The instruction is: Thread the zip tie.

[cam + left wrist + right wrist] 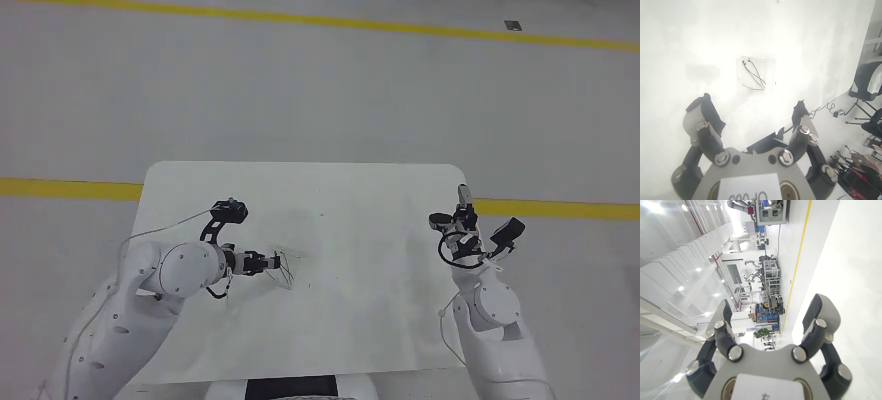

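Left gripper short of tray, both grippers empty

Left gripper sits low over the white table, left of centre, pointing toward the middle. Just past its tips lies a clear, shallow, square tray, hard to make out against the tabletop. Several black zip ties lie loose inside it, crossing one another, heads toward the far side. From the top view the zip ties show as thin dark lines right beside the left gripper. A strip of bare tabletop lies between fingers and tray. Off the table edge, seen from the left wrist: a dark chair and cables on the floor.

Right gripper sits at the table's right edge, well apart from the tray, tips turned away from the work. Its wrist view looks down a hall: a yellow line on the floor, racks of equipment beyond.

Jaws, left: spread wide, dark-wrapped fingers holding nothing and touching neither tray nor ties. The tips do not rest on the table.

Jaws, right: right gripper also spread wide, ribbed pads facing each other across open air, gripping nothing.
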`<control>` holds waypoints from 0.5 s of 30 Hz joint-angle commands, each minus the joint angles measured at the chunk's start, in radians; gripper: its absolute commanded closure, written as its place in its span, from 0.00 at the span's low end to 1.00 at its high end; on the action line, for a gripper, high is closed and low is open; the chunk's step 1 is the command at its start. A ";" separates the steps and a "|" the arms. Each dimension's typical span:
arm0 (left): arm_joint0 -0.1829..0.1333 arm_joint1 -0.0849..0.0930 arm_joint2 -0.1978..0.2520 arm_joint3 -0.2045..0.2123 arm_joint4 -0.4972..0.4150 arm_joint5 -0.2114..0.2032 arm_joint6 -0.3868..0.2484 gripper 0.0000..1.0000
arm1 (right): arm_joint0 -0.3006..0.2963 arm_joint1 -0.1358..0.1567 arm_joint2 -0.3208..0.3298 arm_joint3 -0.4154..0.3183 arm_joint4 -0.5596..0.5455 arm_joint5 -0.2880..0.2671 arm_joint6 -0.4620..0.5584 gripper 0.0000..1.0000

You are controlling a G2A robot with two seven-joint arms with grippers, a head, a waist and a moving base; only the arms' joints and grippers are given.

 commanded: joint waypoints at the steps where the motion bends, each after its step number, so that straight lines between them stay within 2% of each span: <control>1: 0.000 0.000 0.000 0.000 0.000 0.000 0.000 0.00 | 0.000 0.000 0.000 0.000 0.000 0.000 0.000 0.00; 5: -0.005 -0.003 0.018 0.006 0.008 0.000 0.028 0.00 | 0.000 0.000 0.000 0.000 0.000 0.000 0.000 0.00; 8: -0.042 -0.015 0.053 0.040 0.008 0.000 0.006 0.00 | 0.000 0.000 0.000 0.000 0.000 0.000 0.000 0.00; 13: -0.111 -0.057 0.106 0.109 0.041 0.000 -0.049 0.00 | 0.000 0.000 0.000 0.000 0.000 0.000 0.000 0.00; 15: -0.130 -0.074 0.122 0.119 0.096 0.000 -0.075 0.00 | 0.000 0.000 0.000 0.000 0.000 0.000 0.000 0.00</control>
